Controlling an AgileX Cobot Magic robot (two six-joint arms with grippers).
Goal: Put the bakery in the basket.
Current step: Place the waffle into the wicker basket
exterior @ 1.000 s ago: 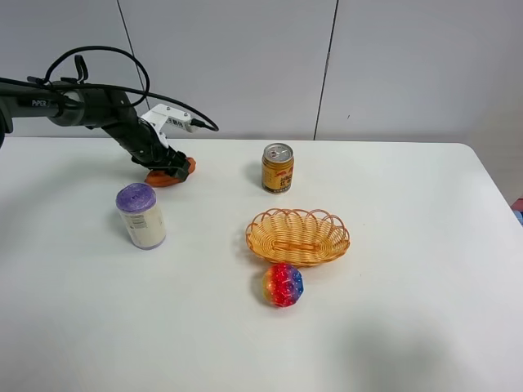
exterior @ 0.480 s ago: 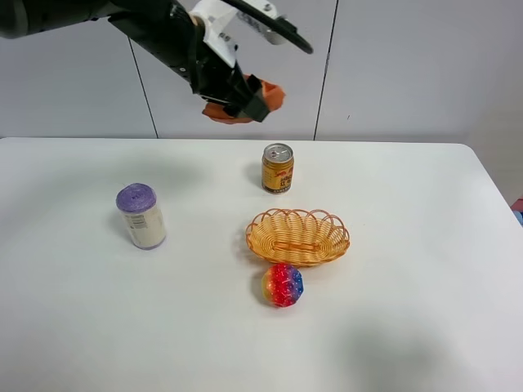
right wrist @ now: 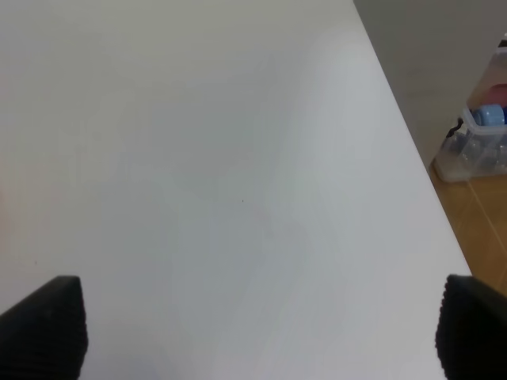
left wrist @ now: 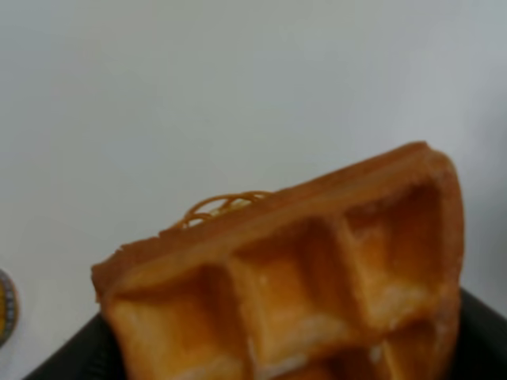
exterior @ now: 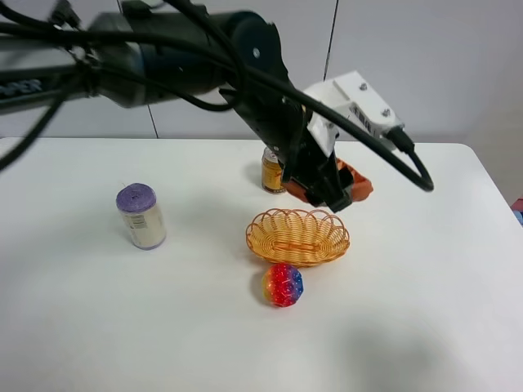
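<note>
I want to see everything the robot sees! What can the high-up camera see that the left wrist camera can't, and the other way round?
Only the high camera shows the purple-lidded jar, the rainbow ball and the whole basket on the white table. Only the left wrist camera shows the square dimples of the waffle slice close up. Both show the waffle slice held by the left gripper near the basket, though the wrist camera catches just a bit of the basket's looped rim peeking out behind the waffle.

Left claw [exterior: 328, 194] holds bakery [exterior: 358, 184] aloft near basket [exterior: 260, 242].
</note>
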